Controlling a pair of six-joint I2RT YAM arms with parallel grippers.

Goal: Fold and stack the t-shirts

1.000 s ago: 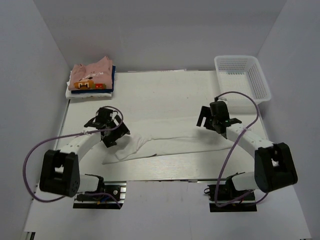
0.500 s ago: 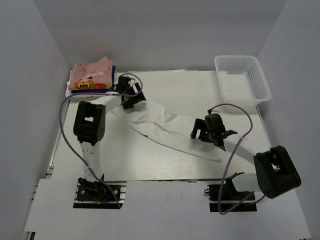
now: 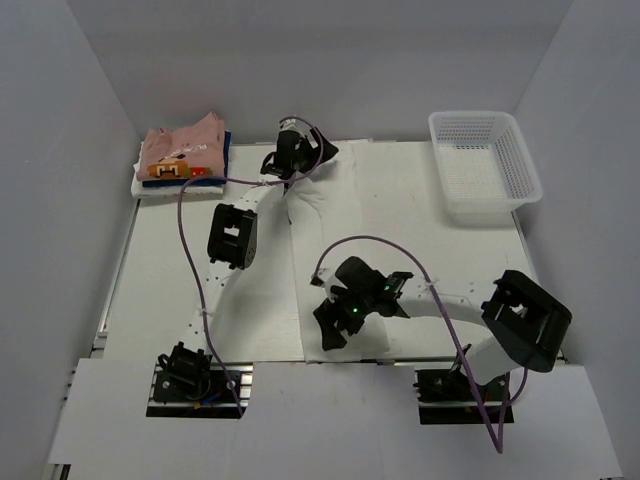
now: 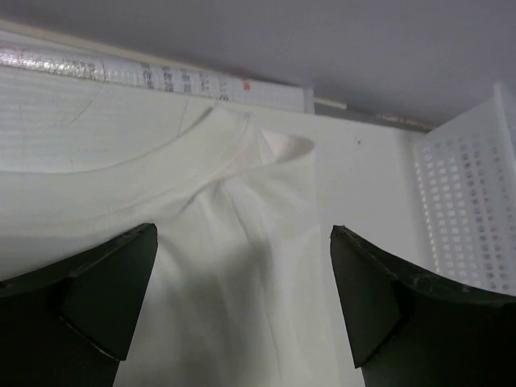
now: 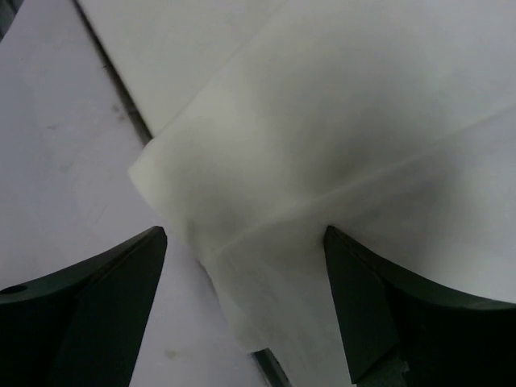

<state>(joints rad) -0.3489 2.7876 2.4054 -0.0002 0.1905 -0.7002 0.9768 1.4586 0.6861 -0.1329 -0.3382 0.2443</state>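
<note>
The left gripper (image 4: 242, 235) hangs with its jaws spread wide over the collar of the white t-shirt (image 3: 305, 215), near the table's far edge. The right gripper (image 5: 243, 235) (jaws also apart, nothing pinched) is over the shirt's near corner. The folded t-shirts (image 3: 182, 158) are stacked far left.

We see the white t-shirt (image 3: 305, 250) lying in a long strip between our two sets of jaws, left gripper (image 3: 299, 151) at its far end, right gripper (image 3: 332, 328) at its near end.
</note>
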